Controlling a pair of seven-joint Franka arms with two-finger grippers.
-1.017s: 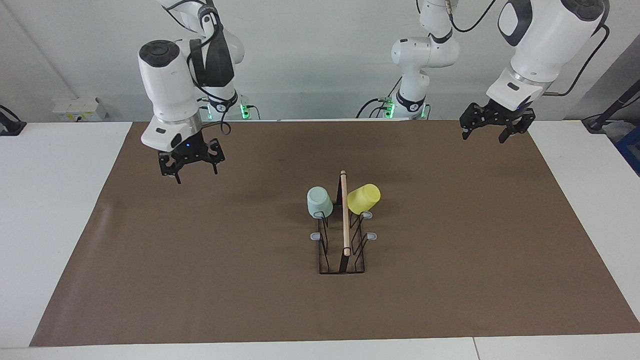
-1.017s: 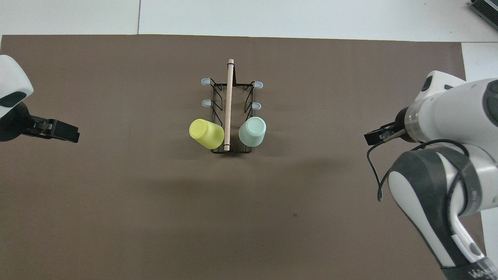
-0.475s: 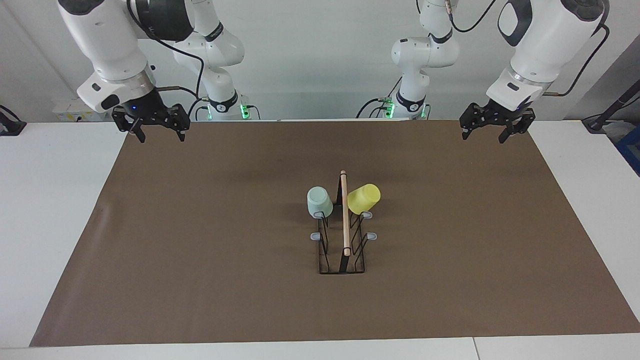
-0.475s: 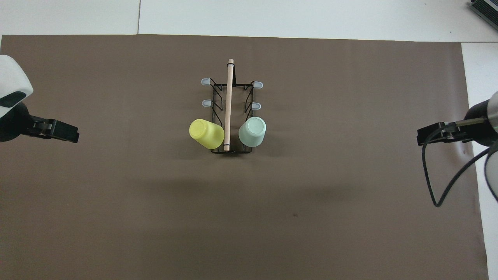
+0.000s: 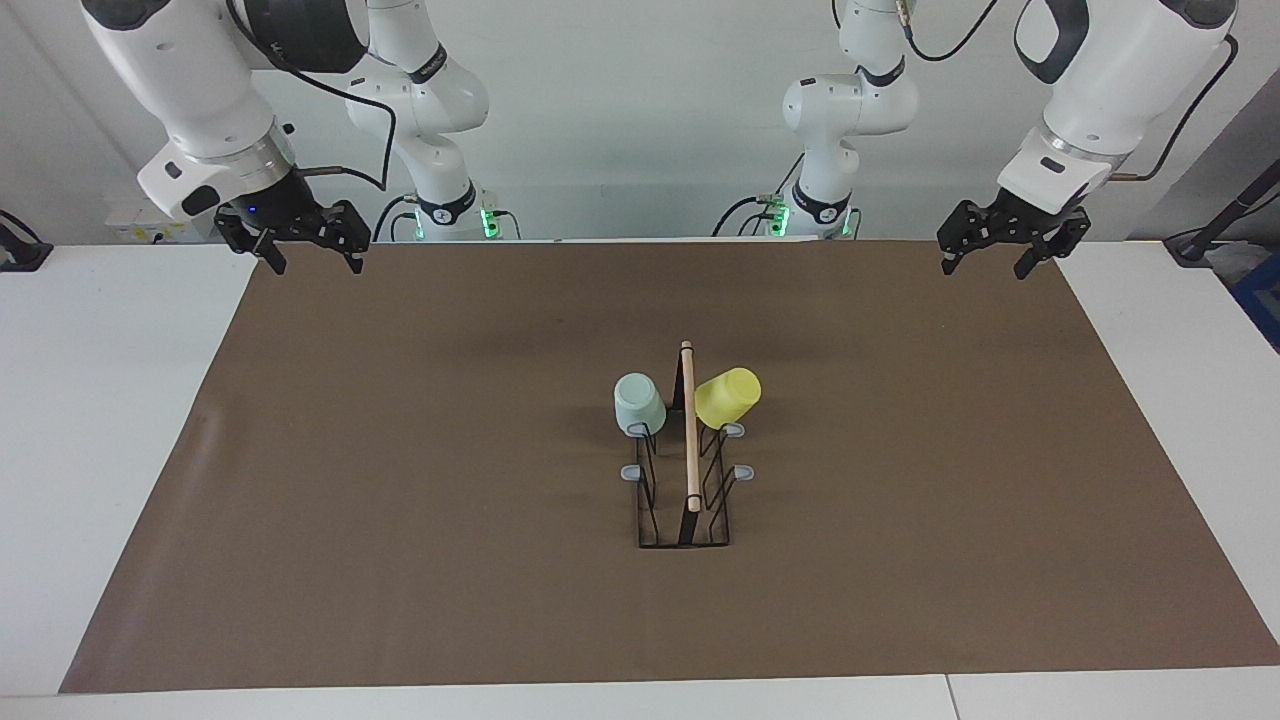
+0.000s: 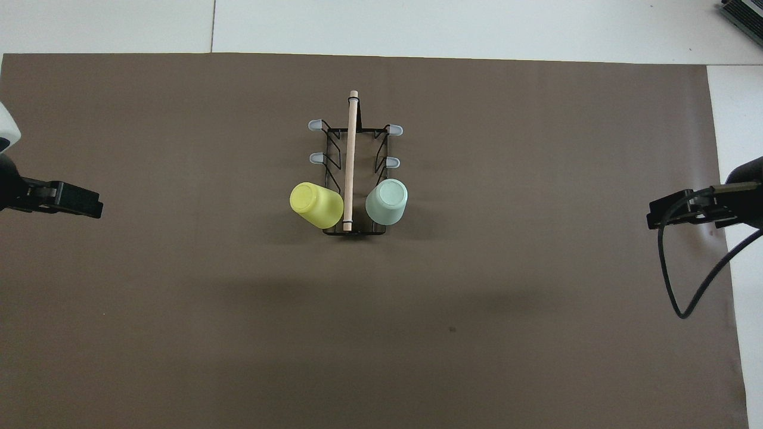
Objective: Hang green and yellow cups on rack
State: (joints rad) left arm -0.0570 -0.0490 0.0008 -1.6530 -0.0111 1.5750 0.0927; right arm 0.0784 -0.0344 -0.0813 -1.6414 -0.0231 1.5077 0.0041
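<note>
We start at the rack (image 5: 685, 470), which stands near the middle of the brown mat (image 5: 400, 500) on the table (image 5: 100, 400), its wooden rod (image 5: 689, 425) running toward and away from us. Both cups sit upside down on the pair of prongs at the rack's end nearer to us: the green cup (image 5: 638, 403) on the side toward our right arm, close to upright, and the yellow cup (image 5: 727, 395) on the side toward our left arm, tilted outward from the rod. Mouth-down over a prong is how each cup stays put, since the prong inside carries it. The four grey-tipped prongs (image 5: 633, 472) farther from us are bare. Nothing touches either cup, so we judge the hanging done.

Our right gripper (image 5: 298, 232) hangs over the mat's side at our right arm's end, well apart from the rack, its jaws released and holding nothing. Our left gripper (image 5: 1003, 240) hangs over the mat's side at our left arm's end, jaws likewise spread and bare. Both arms look parked clear of the work.
</note>
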